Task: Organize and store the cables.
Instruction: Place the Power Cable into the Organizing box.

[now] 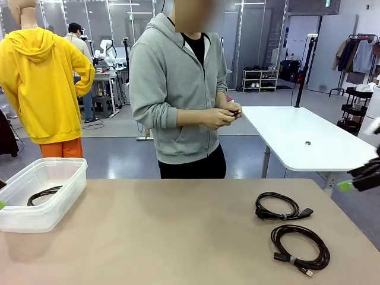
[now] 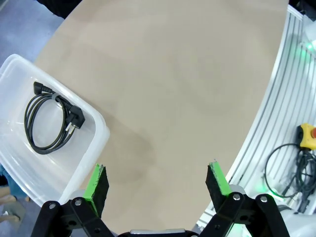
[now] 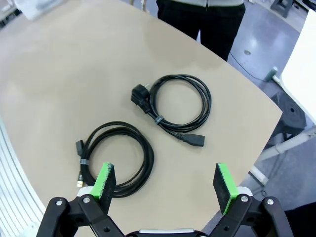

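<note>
Two coiled black cables lie on the tan table (image 1: 178,237) at the right: a smaller one (image 1: 262,211) with a plug, and a larger one (image 1: 321,256) nearer me. In the right wrist view my right gripper (image 3: 163,180) hangs open above them, the larger coil (image 3: 148,158) by its left finger and the plug coil (image 3: 158,119) just beyond. A third coil (image 1: 46,192) rests in the clear bin (image 1: 29,219) at the far left. My left gripper (image 2: 158,180) is open over bare table, beside the bin (image 2: 101,131) and its coil (image 2: 73,117).
A person in a grey hoodie (image 1: 172,89) stands at the far edge with both hands (image 1: 222,116) together at waist height, off the table. My right gripper (image 1: 356,180) pokes in at the table's right edge. A metal rail and an emergency-stop button (image 2: 308,136) border the near side.
</note>
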Robot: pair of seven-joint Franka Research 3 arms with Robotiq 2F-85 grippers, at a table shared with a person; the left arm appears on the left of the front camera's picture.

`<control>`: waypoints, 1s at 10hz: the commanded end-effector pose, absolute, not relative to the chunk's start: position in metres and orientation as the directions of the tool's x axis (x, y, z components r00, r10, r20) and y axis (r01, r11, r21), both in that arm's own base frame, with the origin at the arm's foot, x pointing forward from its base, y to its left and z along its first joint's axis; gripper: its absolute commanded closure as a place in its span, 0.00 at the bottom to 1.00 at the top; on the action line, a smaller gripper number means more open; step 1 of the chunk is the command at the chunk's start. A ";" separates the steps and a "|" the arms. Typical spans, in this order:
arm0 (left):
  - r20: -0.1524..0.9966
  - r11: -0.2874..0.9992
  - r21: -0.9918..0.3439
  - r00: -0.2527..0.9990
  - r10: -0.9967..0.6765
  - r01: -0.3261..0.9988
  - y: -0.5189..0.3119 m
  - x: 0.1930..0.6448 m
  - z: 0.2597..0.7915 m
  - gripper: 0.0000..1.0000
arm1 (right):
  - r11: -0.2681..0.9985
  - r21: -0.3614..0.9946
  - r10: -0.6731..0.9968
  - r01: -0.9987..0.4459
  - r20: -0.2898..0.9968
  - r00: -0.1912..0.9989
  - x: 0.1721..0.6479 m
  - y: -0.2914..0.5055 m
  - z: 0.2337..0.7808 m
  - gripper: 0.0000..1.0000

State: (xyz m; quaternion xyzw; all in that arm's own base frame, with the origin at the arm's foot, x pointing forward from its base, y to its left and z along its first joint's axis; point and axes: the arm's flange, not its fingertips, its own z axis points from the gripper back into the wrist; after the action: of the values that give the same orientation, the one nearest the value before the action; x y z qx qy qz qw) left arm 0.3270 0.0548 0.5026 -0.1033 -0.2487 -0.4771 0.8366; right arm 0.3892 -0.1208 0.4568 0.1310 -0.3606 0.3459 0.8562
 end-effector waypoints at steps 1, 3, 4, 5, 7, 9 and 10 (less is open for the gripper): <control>0.525 0.532 0.069 0.423 -0.739 0.844 0.054 0.330 0.503 0.00 | 0.724 -0.103 0.609 -0.682 0.560 0.562 0.432 -0.084 0.466 0.00; 0.525 0.532 0.069 0.423 -0.739 0.844 0.054 0.330 0.503 0.00 | 0.618 -0.197 0.753 -0.761 0.427 0.501 0.476 -0.040 0.462 0.00; 0.525 0.532 0.069 0.423 -0.739 0.844 0.054 0.330 0.503 0.00 | 0.601 -0.210 0.776 -0.771 0.383 0.501 0.488 -0.026 0.462 0.00; 0.525 0.532 0.069 0.423 -0.739 0.844 0.054 0.330 0.503 0.00 | 0.583 -0.219 0.798 -0.782 0.335 0.501 0.498 -0.012 0.461 0.00; 0.525 0.532 0.069 0.423 -0.739 0.844 0.054 0.330 0.503 0.00 | 0.552 -0.184 0.815 -0.813 0.323 0.481 0.517 -0.001 0.462 0.00; 0.525 0.532 0.069 0.423 -0.739 0.844 0.054 0.330 0.503 0.00 | 0.519 -0.148 0.837 -0.842 0.287 0.465 0.531 0.008 0.461 0.00; 0.525 0.532 0.069 0.423 -0.739 0.844 0.054 0.330 0.503 0.00 | 0.488 -0.126 0.853 -0.864 0.278 0.441 0.538 0.013 0.461 0.00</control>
State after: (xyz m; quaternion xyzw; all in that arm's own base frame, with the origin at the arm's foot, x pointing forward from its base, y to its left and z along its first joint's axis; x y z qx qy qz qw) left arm 0.3272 0.0548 0.5027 -0.1027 -0.2483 -0.4769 0.8369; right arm 0.5249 0.0106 0.4588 0.0132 -0.1720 0.4947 0.8518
